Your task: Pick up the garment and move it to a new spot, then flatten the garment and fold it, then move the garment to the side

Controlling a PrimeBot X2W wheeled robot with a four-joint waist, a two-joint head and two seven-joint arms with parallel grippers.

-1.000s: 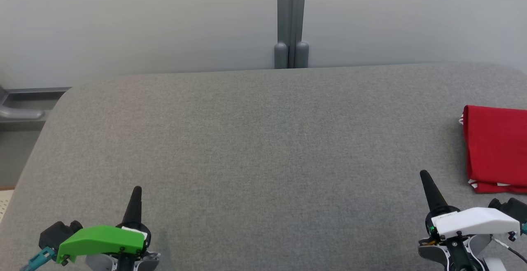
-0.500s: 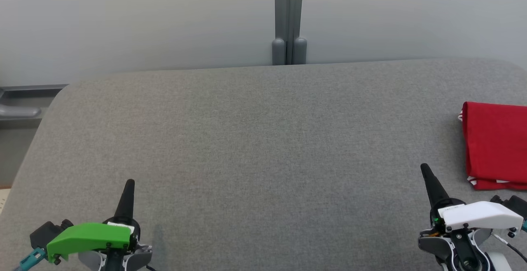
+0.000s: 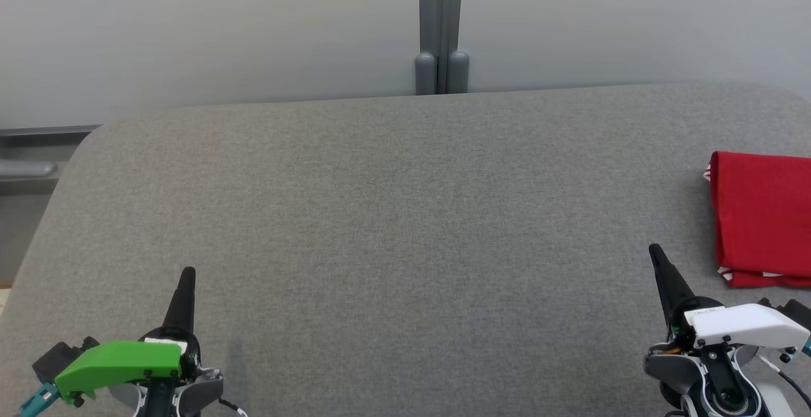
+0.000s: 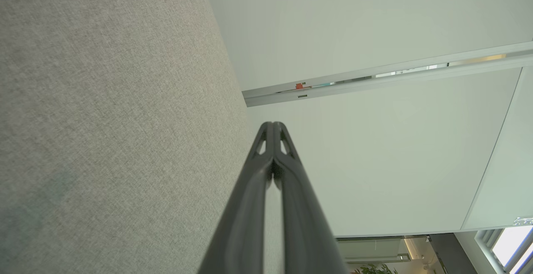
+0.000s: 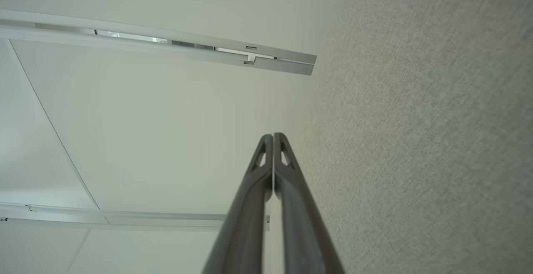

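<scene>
A folded red garment with thin white trim lies at the far right of the grey fabric table, partly cut off by the head view's edge. My right gripper rests at the lower right, just left of and nearer than the garment, fingers pressed together and holding nothing. At the lower left my left gripper is likewise shut and empty. Both wrist views confirm it: left gripper and right gripper each have their tips touching.
A pale wall with a grey vertical post stands behind the table's far edge. A grey ledge runs past the rounded left corner. The table's middle is bare fabric.
The head camera has shifted, so the table's far edge, the post and the garment sit slightly higher and further left. Both grippers stay shut near the lower corners.
</scene>
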